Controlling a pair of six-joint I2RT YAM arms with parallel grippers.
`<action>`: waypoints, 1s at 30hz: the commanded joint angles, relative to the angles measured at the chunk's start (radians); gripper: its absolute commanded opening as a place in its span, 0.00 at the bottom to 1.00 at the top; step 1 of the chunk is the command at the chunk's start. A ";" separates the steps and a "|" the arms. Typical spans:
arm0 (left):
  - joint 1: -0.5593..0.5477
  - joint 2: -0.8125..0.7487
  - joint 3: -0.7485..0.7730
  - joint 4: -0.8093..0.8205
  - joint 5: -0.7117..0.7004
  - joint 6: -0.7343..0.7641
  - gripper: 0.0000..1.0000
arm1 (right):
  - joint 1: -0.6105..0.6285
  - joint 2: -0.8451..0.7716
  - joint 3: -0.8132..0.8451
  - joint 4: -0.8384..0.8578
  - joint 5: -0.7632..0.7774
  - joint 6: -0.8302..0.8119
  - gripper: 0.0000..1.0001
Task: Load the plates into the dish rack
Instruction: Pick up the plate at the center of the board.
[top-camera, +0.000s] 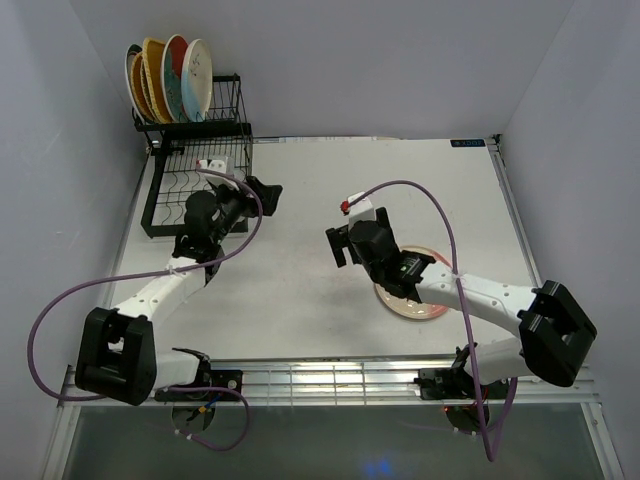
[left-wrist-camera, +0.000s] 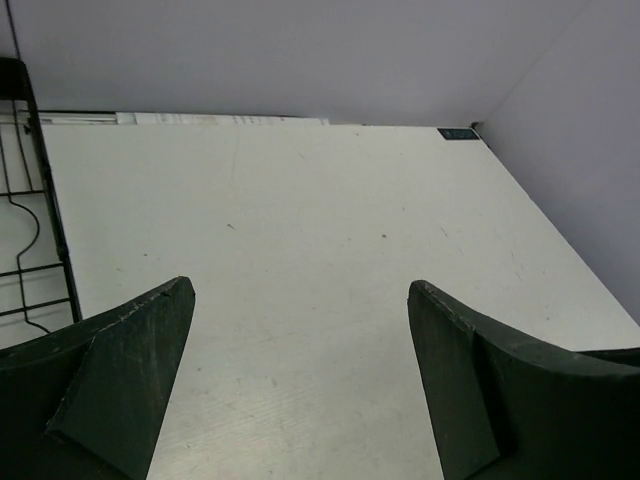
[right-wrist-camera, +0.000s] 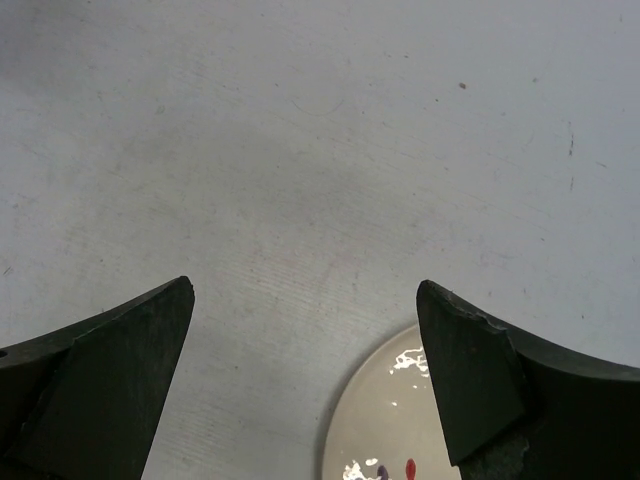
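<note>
Between pale lilac walls (top-camera: 350, 60), a white tabletop (top-camera: 300, 290) bears the black two-tier wire dish rack (top-camera: 160, 215) (far-left corner), five plates (top-camera: 170, 80) upright on top. One cream pink-rimmed plate (top-camera: 408, 306) lies flat near the right gripper (right-wrist-camera: 305, 380), which is spread wide and empty like the left gripper (left-wrist-camera: 300, 380).

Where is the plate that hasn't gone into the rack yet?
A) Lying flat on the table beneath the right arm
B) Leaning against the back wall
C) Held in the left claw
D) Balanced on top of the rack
A: the plate lies flat on the table, partly covered by the right arm, while the left gripper and right gripper are both open and hold nothing.
</note>
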 joint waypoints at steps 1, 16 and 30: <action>-0.041 0.025 -0.019 0.076 -0.027 0.022 0.98 | -0.006 0.026 0.081 -0.184 0.068 0.075 0.98; -0.092 0.105 -0.046 0.122 -0.073 0.045 0.98 | -0.011 0.116 0.110 -0.444 0.002 0.124 0.86; -0.101 0.130 -0.049 0.131 -0.103 0.055 0.98 | -0.011 0.204 0.087 -0.554 -0.057 0.233 0.69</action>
